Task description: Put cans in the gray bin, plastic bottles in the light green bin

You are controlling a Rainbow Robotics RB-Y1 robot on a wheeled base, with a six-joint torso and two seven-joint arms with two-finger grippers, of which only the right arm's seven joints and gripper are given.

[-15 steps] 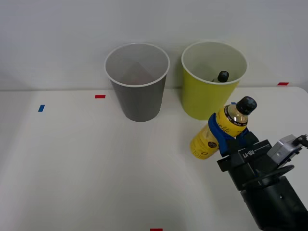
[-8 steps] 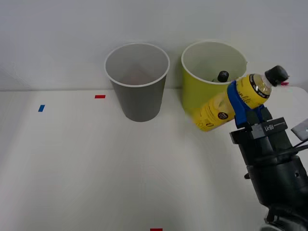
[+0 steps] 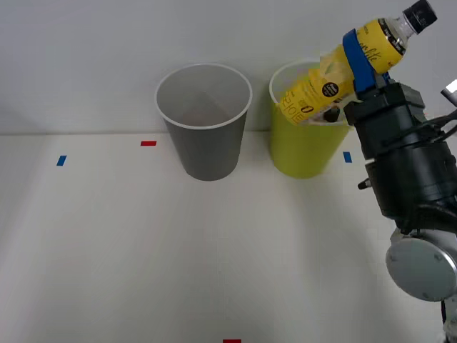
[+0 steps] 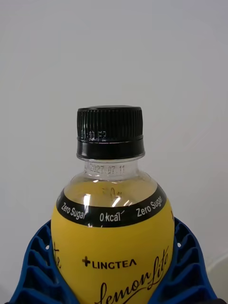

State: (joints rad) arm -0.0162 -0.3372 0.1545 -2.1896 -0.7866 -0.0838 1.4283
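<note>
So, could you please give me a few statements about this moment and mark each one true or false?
1. The right end effector holds the yellow bottle in the air, tilted, with its black cap pointing up and away from the bins. True.
2. The gray bin lies tipped on its side. False: it stands upright on the table.
3. The yellow bottle's lower end is in front of the light green bin near its rim. True.
4. The bottle's cap is missing. False: a black screw cap sits on it.
5. The gray bin stands to the robot's right of the light green bin. False: it stands to its left.
</note>
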